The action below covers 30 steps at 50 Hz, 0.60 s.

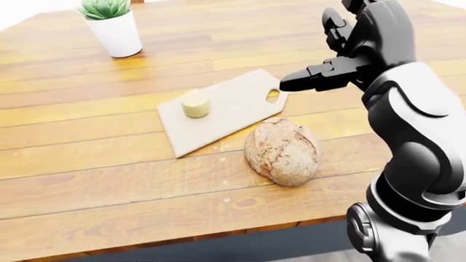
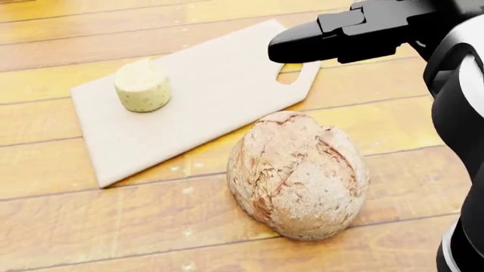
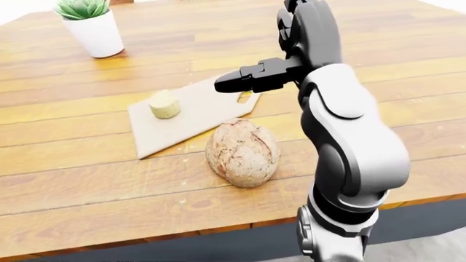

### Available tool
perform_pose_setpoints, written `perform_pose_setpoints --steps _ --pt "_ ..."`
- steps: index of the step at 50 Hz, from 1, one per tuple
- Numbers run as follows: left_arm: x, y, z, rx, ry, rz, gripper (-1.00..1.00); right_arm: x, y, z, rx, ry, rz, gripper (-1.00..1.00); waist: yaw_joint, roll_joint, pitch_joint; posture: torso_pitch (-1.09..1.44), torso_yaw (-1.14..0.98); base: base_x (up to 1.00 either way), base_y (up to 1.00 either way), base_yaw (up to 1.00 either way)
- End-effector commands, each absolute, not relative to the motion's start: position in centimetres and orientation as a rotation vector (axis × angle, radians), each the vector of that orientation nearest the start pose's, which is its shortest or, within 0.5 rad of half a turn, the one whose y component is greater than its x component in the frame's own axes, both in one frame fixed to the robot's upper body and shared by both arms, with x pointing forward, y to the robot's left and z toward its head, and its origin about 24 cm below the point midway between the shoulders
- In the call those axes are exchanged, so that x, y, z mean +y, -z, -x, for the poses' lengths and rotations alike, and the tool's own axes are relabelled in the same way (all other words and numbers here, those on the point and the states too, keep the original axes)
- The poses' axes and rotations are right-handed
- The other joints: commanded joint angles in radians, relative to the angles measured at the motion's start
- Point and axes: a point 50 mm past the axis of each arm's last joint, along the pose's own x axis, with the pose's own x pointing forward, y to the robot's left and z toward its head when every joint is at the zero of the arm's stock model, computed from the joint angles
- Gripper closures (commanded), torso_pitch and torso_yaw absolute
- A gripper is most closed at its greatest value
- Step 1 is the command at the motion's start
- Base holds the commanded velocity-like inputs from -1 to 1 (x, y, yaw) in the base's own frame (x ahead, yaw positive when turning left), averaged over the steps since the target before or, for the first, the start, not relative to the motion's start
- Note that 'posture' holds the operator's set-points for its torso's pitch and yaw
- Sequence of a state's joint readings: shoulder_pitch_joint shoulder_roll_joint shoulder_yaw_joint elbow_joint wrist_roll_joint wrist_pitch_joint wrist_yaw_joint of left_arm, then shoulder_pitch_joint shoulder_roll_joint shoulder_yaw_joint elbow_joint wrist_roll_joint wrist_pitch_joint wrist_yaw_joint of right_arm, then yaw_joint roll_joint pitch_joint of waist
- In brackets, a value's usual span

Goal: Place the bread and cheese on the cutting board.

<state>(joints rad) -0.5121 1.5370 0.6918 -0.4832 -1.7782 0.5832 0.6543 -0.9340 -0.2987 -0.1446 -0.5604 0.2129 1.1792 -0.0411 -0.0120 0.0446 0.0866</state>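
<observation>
The cheese [image 2: 142, 85] is already sitting on the cutting board [image 2: 219, 79], well off to the left of the right hand [image 1: 342, 52] in the left-eye view, so half the job looks done. The bread [image 2: 297, 174] is lying on the wooden table [image 1: 87, 164], below the hand and just beside the board's edge, waiting to be moved. It is a round, crusty brown loaf with a cracked, floured top. The hand is hovering with fingers spread apart, gripping nothing. The left hand is not showing.
</observation>
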Motion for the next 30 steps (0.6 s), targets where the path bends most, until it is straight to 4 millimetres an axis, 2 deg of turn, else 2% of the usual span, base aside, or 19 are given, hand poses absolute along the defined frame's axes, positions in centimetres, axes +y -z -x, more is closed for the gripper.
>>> perform_pose_setpoints --steps 1,7,13,23,28,30 --pt "23.2 -43.2 -14.7 -0.657 -0.011 0.015 -1.0 -14.6 -32.6 -27.3 -0.361 -0.091 0.148 -1.0 -0.003 0.003 -0.019 0.0 0.0 0.0 0.0 0.0" --pt "23.6 -43.4 -14.5 -0.658 -0.018 0.015 -1.0 -15.7 -32.9 -26.1 -0.315 -0.064 0.179 -1.0 0.006 0.011 -0.02 0.0 0.0 0.0 0.0 0.0" --pt "23.6 -43.6 -14.2 -0.659 -0.018 0.016 -1.0 -17.5 -32.7 -24.5 -0.288 0.011 0.206 -1.0 0.007 0.009 -0.016 0.0 0.0 0.0 0.0 0.0" --pt "23.7 -43.8 -14.0 -0.663 -0.022 0.014 -1.0 -18.2 -30.3 -23.7 -0.281 0.013 0.204 -1.0 0.004 0.007 -0.017 0.0 0.0 0.0 0.0 0.0" --pt "23.7 -43.9 -13.8 -0.664 -0.02 0.019 -1.0 -18.6 -28.9 -22.2 -0.282 -0.042 0.16 -1.0 0.005 0.005 -0.019 0.0 0.0 0.0 0.0 0.0" --pt "23.7 -43.9 -13.8 -0.663 -0.02 0.018 -1.0 -18.5 -28.4 -21.9 -0.273 -0.067 0.193 -1.0 0.006 0.003 -0.019 0.0 0.0 0.0 0.0 0.0"
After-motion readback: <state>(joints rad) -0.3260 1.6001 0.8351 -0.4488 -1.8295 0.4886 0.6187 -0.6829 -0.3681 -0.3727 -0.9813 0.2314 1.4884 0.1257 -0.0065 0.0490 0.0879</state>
